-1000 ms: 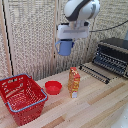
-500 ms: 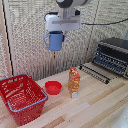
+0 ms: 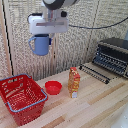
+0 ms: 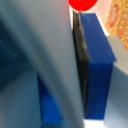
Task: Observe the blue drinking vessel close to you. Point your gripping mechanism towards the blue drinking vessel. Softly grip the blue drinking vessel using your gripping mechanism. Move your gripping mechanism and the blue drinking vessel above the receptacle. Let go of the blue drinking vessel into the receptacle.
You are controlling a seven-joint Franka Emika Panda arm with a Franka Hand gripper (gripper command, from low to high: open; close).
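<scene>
The white gripping mechanism (image 3: 42,36) hangs high above the wooden table (image 3: 95,102) in the exterior view, with the light-blue mug (image 3: 41,44) held up in the air beneath it, loop handle turned toward the exterior view's left. Its jaws pinch the mug's wall: in the wrist view a dark-blue finger (image 4: 97,65) presses flat against the pale-blue wall (image 4: 47,60) (the frame is blurred, so the second finger is hard to make out). The mug sits well above the tabletop, higher than and to the exterior view's right of the red mesh basket (image 3: 21,97), which rests at the table's near left corner with its blue-grey handle lying along the rim. Between basket and orange carton (image 3: 74,82) stands a small red bowl (image 3: 53,87). A black toaster oven (image 3: 112,56) sits at the far right.
</scene>
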